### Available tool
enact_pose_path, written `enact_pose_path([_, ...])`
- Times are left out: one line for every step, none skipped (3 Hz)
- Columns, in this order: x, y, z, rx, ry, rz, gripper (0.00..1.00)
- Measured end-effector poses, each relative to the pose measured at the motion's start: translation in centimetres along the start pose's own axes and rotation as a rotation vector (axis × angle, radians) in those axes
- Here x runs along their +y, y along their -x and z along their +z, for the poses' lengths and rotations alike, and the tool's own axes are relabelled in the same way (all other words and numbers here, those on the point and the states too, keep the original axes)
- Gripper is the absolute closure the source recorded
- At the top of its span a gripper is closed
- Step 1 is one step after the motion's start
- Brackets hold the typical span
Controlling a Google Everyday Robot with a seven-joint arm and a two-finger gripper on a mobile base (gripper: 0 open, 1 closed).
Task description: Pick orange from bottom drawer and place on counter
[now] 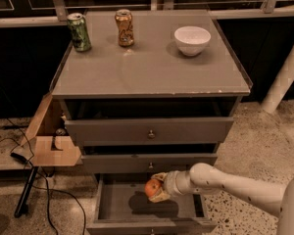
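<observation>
The orange (152,188) is a small round orange-red fruit, held in my gripper (157,188) above the open bottom drawer (108,215). My gripper is shut on the orange, with one finger over its top and one under it. My white arm (225,182) reaches in from the lower right. The fruit hangs clear of the drawer floor and casts a shadow on it. The grey counter (147,67) is the cabinet top, well above the gripper.
On the counter stand a green can (79,32) at back left, a brown can (124,27) beside it, and a white bowl (192,40) at back right. The top drawer (148,129) is pulled partly out. A wooden box (46,138) and cables lie left of the cabinet.
</observation>
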State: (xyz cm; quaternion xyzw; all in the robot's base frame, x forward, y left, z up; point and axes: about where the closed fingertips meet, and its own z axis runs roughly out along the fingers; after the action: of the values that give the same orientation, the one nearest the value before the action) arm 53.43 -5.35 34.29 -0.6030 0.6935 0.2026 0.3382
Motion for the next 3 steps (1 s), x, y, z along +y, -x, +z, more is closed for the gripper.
enact_pose_path([0.0,0.5,-0.5,-0.007,-0.005,0.006,1.0])
enact_pose_path([0.0,1.9,-2.1,-0.026,-0.019,0.025,1.0])
enact_pose_path([0.8,6.7,-6.3,-0.052,-0.051,0.041,1.0])
